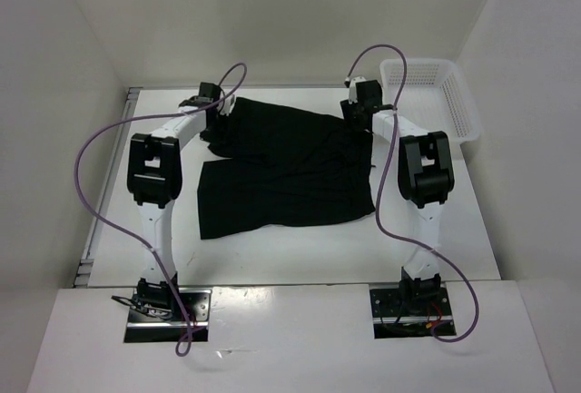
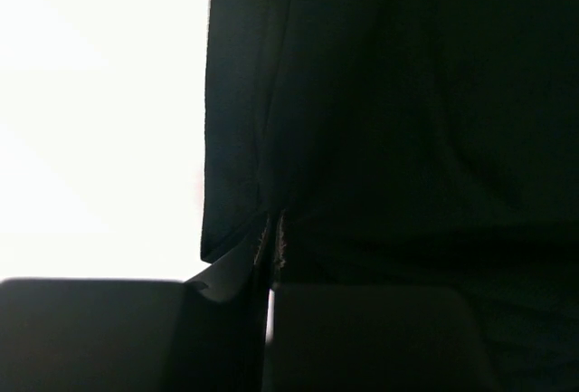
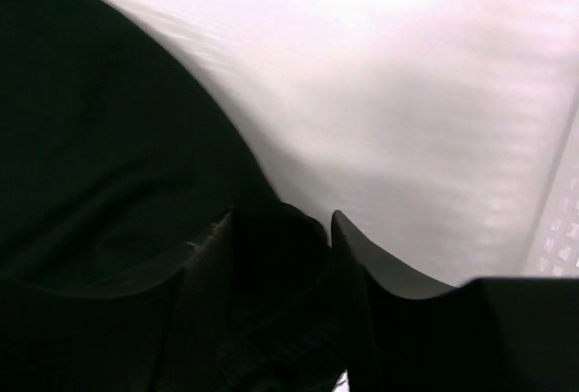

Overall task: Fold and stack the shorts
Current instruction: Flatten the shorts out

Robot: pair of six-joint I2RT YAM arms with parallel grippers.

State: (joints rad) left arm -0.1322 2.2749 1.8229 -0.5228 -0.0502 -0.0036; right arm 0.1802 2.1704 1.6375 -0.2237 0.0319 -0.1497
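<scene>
The left gripper (image 2: 270,240) clamps a far corner of the shorts (image 1: 281,171), and the right gripper is open at the other. This looks like the first fold. Next, both must carry that edge evenly nearward.

The left gripper (image 1: 214,108) and the right gripper (image 1: 357,110) are both stretched out to the far side, pointing down, the left clamped on the shorts (image 1: 281,175), the right open.
</scene>
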